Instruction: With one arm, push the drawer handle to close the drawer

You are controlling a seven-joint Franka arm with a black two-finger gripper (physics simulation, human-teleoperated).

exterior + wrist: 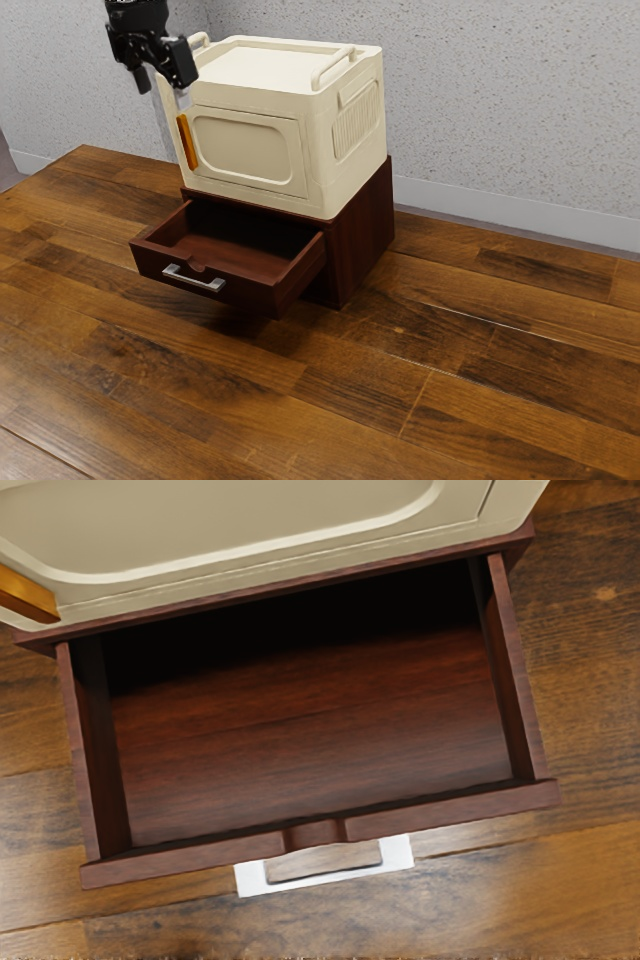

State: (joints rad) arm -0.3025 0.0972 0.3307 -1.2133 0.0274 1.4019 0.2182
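Observation:
My gripper (165,82) hangs at the upper left of the exterior view, higher than the drawer and close to the cream box's front left corner. Its black fingers stand apart with nothing held between them. The dark red-brown drawer (245,271) is pulled well out of its cabinet (362,235), and its inside holds nothing visible. A silver bar handle (193,280) is fixed to the drawer's front. Looking down in the wrist view, the drawer (300,730) lies below the hand, with the handle (325,881) beyond its front panel. No contact with the handle shows.
A cream box (250,150) with an orange door handle (187,141) and rails on its top rests on the cabinet. The wooden floor (430,400) extends around the cabinet, and a speckled wall (510,110) rises behind.

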